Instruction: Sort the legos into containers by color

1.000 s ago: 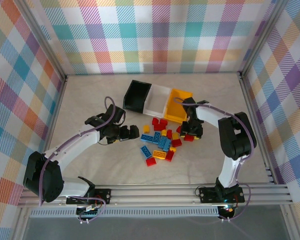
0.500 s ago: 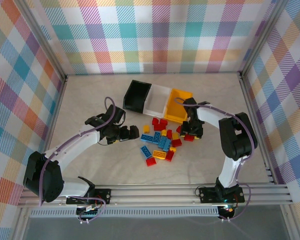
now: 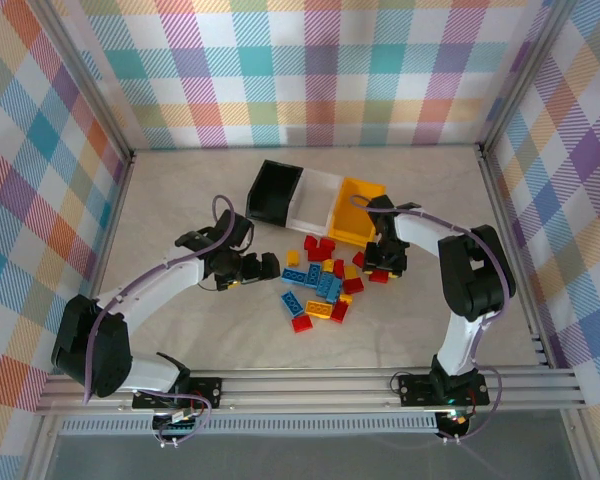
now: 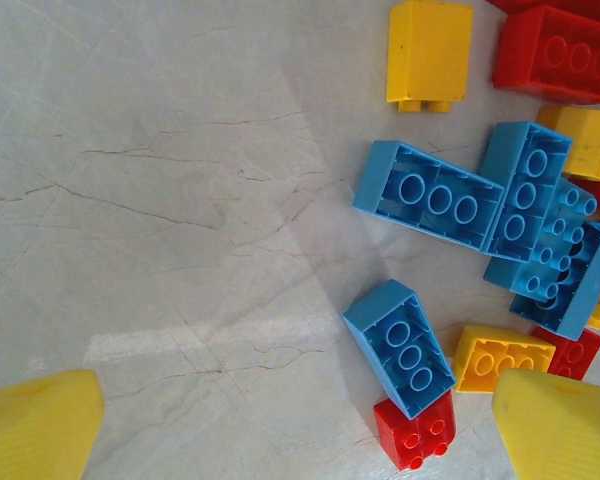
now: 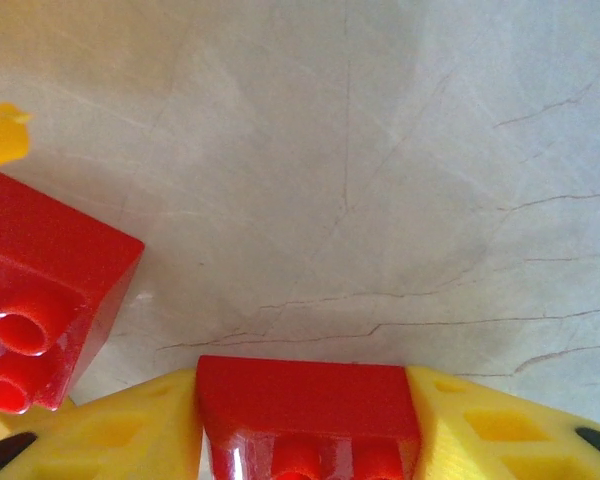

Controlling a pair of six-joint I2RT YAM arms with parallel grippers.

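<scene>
small red studded plastic brick (image 5: 306, 405) gripped by right claw (image 3: 382, 266); left claw (image 3: 258, 267) spread open. a straight lift is advised.

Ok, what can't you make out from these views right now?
Top view: the right gripper covers its gripped red brick.
Right wrist: the bottom edge cuts that brick off.
Left wrist: the right edge crops a large red brick.
</scene>
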